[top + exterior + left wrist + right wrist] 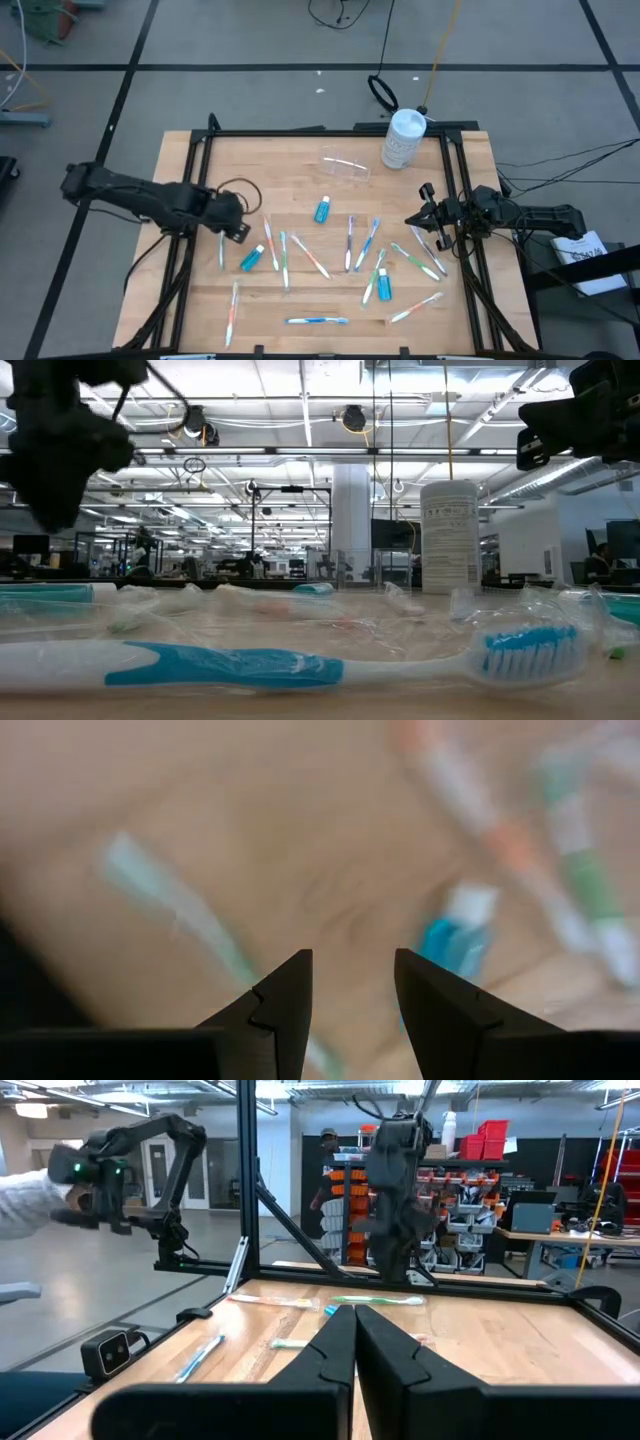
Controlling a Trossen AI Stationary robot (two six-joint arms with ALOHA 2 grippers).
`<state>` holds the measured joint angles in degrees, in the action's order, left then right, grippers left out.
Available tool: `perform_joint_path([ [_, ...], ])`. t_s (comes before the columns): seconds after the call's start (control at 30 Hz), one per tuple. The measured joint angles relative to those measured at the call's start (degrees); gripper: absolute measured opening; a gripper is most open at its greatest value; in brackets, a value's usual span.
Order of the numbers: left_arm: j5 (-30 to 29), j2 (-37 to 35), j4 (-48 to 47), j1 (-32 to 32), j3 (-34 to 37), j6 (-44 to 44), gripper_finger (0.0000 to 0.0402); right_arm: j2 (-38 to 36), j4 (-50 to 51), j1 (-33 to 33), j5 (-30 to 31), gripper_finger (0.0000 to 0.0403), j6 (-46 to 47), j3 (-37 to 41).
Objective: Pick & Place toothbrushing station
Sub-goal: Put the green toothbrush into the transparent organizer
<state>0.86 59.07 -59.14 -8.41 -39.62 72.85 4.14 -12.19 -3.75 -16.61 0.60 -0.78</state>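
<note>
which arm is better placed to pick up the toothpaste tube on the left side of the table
Left. The left gripper hangs open right beside that toothpaste tube; the right gripper is shut across the table.

Both arms are matte black and jointed; a looped black cable trails off the left arm.

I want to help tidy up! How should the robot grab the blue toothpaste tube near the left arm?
Probably from straight above, pinching the toothpaste tube across its narrow middle. It lies flat and tilted on the table, so the open left gripper should turn crosswise to it.
</note>
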Motion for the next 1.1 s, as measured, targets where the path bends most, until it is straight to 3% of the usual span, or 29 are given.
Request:
perform_joint_path([
  [0.1,1.2,4.71,-2.53,-0.9,0.0,5.2,0.0147,0.0,0.0,0.0,0.01,0.0004,0.19,0.01],
  [0.27,-4.19,11.2,-4.65,-1.44,0.0,12.25,0.0147,0.0,0.0,-0.01,0.0,0.0004,0.61,0.01],
  [0.57,-4.02,20.68,-5.39,-1.16,0.0,22.27,0.0147,0.0,0.04,-0.02,-0.01,0.0004,0.99,-0.01],
  [1.1,-3.91,30.92,-6.37,-1.26,-0.07,28.76,0.0147,0.02,0.44,0.0,-0.01,0.0004,3.3,0.01],
])
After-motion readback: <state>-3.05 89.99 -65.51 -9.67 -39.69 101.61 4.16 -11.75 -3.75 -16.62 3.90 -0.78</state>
